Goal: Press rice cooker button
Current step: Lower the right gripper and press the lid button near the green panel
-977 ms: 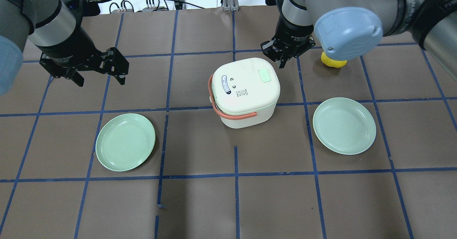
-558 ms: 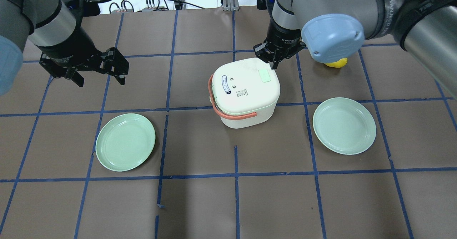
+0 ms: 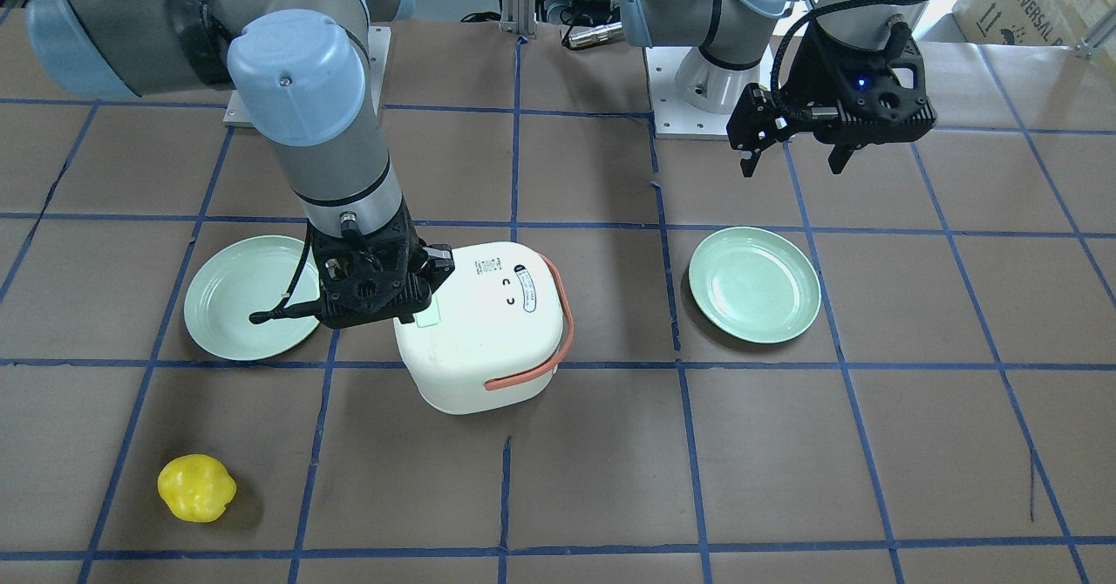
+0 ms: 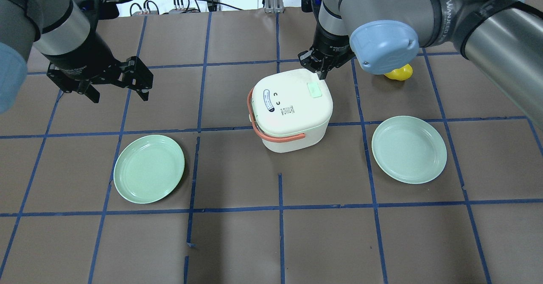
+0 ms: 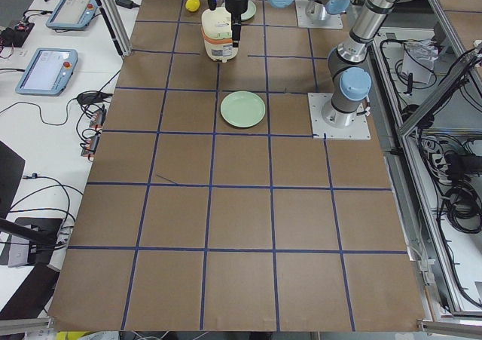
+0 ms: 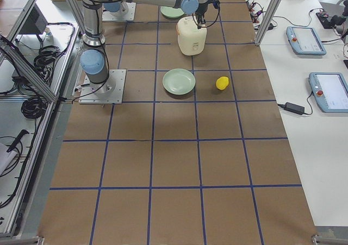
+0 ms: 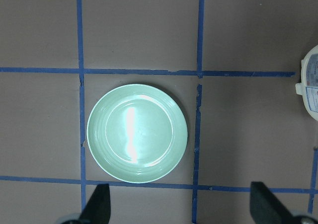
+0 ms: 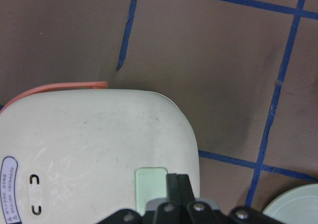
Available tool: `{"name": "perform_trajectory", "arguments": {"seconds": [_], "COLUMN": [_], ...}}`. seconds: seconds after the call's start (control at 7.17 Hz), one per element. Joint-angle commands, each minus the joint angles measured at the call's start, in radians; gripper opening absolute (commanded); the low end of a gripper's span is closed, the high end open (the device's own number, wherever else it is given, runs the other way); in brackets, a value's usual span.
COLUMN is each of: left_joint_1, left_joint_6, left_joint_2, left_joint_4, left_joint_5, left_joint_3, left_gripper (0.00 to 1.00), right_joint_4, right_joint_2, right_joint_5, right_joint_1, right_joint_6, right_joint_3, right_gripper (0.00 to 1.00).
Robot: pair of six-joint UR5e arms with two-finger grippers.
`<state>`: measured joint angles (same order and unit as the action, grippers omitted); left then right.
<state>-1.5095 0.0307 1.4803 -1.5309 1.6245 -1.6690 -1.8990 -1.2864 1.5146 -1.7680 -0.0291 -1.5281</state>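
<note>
In the front view you see the right gripper (image 3: 421, 305), pinched closed and empty, over the cooker (image 3: 488, 340) lid, mid-table. From above, the green button (image 4: 314, 90) sits just robot-side of its tip. The left gripper (image 4: 119, 92) hangs spread wide, far off

overhead and front views face each other over the rice cooker (image 4: 290, 110); wrist cameras look down

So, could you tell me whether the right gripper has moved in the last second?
Yes. The right gripper has shifted left in the overhead view, from beside the cooker's far corner to over its lid, close to the button.
</note>
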Motion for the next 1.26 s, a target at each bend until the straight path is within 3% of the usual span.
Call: {"name": "perform_trajectory", "arguments": {"seconds": [0.0,1.12], "left_joint_1": [0.000,0.000], "left_joint_6": [0.000,0.000], "left_joint_2": [0.000,0.000], "left_joint_4": [0.000,0.000], "left_joint_5": [0.000,0.000], "left_joint_3": [0.000,0.000], "left_gripper": [1.00,1.00], "right_joint_4": [-0.005,0.003], "right_joint_2": [0.036,0.042], "right_joint_5": [0.006,-0.013], "right_joint_1": [-0.028,-0.018], "right_joint_6": [0.002,-0.020], "right_joint_3": [0.034,0.020], "right_gripper": [0.08,0.07]}}
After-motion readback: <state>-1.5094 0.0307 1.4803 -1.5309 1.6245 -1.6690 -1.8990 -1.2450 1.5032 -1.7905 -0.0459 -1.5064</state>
